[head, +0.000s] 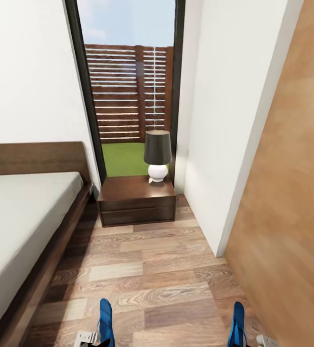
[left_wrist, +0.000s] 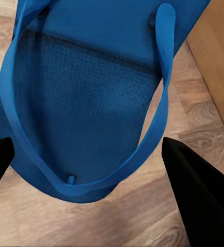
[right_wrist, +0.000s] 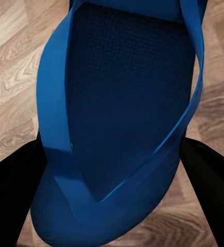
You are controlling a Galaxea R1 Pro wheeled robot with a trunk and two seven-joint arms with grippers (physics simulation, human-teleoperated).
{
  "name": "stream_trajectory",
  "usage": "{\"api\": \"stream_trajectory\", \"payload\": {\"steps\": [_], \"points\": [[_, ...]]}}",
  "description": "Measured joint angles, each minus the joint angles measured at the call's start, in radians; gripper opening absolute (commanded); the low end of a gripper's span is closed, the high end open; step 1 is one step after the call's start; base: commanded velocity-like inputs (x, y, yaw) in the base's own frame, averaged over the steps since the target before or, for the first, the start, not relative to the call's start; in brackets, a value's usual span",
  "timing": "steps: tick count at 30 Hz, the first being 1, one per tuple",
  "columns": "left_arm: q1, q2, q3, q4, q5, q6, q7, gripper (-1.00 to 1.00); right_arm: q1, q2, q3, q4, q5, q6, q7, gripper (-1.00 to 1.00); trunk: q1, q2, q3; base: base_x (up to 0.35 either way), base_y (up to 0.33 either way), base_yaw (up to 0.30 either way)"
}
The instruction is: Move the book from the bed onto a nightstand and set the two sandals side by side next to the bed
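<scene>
Two bright blue sandals stand on edge at the bottom of the head view, one (head: 105,322) by the bed frame and one (head: 237,324) near the wooden panel. In the left wrist view my left gripper (left_wrist: 86,157) is shut on a sandal (left_wrist: 86,92), black fingers (left_wrist: 199,195) on both sides. My right gripper (right_wrist: 112,154) is shut on the other sandal (right_wrist: 122,103) above the plank floor. The bed (head: 17,217) runs along the left. A nightstand (head: 135,200) stands beyond its head end. The book is out of view.
A dark-shaded lamp (head: 157,154) sits on the nightstand in front of a tall window (head: 128,96). A white wall corner (head: 224,168) and a wooden panel (head: 292,217) close the right side. A strip of plank floor (head: 147,270) lies between bed and wall.
</scene>
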Motion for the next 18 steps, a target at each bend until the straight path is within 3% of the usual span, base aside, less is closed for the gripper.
{"api": "stream_trajectory", "payload": {"steps": [18], "points": [[0.0,0.0,0.0,0.0,0.0,0.0,0.0,-1.0,0.0,0.0,0.0,0.0,0.0,0.0,0.0,-1.0,0.0,0.0,0.0,0.323,-0.019,0.0]]}}
